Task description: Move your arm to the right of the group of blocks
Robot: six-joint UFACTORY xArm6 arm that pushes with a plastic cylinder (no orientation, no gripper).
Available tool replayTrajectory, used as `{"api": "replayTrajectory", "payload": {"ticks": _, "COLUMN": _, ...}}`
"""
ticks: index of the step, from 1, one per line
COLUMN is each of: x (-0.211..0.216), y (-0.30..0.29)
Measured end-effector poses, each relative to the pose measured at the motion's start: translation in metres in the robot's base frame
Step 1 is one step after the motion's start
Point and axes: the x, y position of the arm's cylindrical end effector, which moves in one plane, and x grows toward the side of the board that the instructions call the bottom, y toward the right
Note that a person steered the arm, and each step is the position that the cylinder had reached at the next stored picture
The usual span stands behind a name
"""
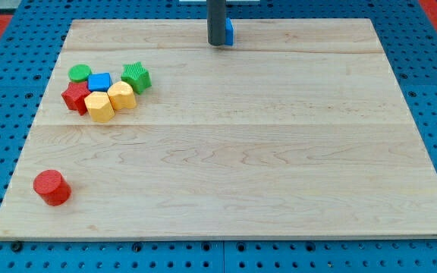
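- Red cylinder [51, 187] alone near the view's bottom-left corner of the wooden board [279, 167], well apart from everything else.
- Group of blocks at the view's upper left, packed close, neighbours touching or nearly so.
- Red block [75, 97], star-like in outline, on the group's left edge.
- Green cylinder [80, 73] lying low at the group's top left, just above the red block.
- Blue cube [99, 82] in the middle of the group, beside the green cylinder.
- Two yellow blocks: one, roughly hexagonal, at the group's bottom, touching the red block; the other [121, 95], heart-shaped, just to its right and a little higher.
- Green block [136, 76], star-like shape, at the group's right end, just above the second yellow one.
- Wide stretch of bare board to the right of the group.
- My tip [218, 44] on the board near the view's top edge, about mid-width, well apart from the group and to its right and above.
- Small blue block [229, 32] just beside the rod on its right, partly hidden by it; shape unclear, contact cannot be told.
- No jaws on this rig; the arm ends in a plain dark rod.
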Motion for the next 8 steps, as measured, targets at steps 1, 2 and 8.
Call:
{"api": "replayTrajectory", "payload": {"ticks": 1, "x": 0.000, "y": 0.001}}
{"api": "replayTrajectory", "payload": {"ticks": 2, "x": 0.024, "y": 0.004}}
{"api": "replayTrajectory", "payload": {"ticks": 8, "x": 0.103, "y": -0.041}}
